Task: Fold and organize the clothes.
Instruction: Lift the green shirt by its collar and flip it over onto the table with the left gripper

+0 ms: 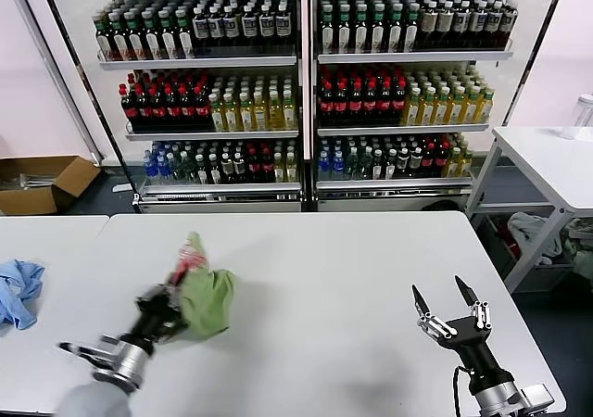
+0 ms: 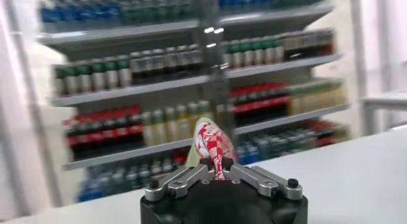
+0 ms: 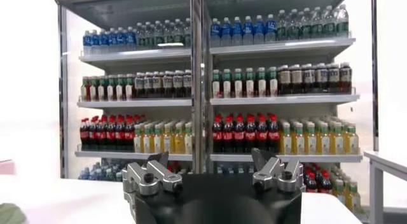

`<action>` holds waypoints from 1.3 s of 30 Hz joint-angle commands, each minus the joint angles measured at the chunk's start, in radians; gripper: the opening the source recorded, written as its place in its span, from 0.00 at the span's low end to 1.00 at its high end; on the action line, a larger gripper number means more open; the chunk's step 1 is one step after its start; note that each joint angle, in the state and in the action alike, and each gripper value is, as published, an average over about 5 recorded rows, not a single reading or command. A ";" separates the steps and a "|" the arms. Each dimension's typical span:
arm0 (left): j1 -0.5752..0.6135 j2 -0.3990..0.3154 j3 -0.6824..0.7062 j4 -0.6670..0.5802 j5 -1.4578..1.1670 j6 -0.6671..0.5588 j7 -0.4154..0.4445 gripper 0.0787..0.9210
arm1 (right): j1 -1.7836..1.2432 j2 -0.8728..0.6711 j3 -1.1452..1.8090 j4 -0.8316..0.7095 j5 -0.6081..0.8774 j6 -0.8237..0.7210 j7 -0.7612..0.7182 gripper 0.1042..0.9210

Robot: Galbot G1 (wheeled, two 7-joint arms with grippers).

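Polo shirt (image 1: 206, 296) bunched, lifted off counter (image 1: 343, 287) near left side, clamped in left tool (image 1: 167, 308). No fold visible, folding all left. Right tool (image 1: 447, 306) idle, prongs apart, empty.

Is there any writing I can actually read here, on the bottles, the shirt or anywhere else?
None can be read.
Bottle labels on the drinks shelves: too small to read in any view.
Red-and-white print on the green polo shirt, held by the shut left gripper: a pattern only, no legible letters.
Cardboard box: no visible print.
Light blue cloth: plain.
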 commanded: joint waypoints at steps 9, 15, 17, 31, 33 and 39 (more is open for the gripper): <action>0.033 0.345 -0.706 0.562 0.072 -0.246 0.428 0.04 | 0.016 -0.003 -0.011 0.002 0.006 0.000 0.000 0.88; 0.015 0.156 -0.400 0.340 0.186 -0.232 0.341 0.04 | 0.000 0.000 0.003 0.003 0.006 0.006 0.000 0.88; -0.006 0.068 -0.248 0.305 0.233 -0.217 0.279 0.04 | -0.014 -0.002 0.018 0.001 0.007 0.011 -0.001 0.88; -0.112 -0.120 0.213 0.234 0.297 -0.172 0.108 0.04 | -0.009 -0.001 0.019 -0.007 0.007 0.012 -0.005 0.88; -0.136 -0.114 0.222 0.206 0.289 -0.145 0.077 0.04 | -0.004 0.000 0.015 -0.010 0.006 0.012 -0.006 0.88; -0.241 -0.108 0.327 0.181 0.318 0.011 -0.057 0.06 | 0.015 0.007 -0.006 -0.006 0.001 0.003 -0.005 0.88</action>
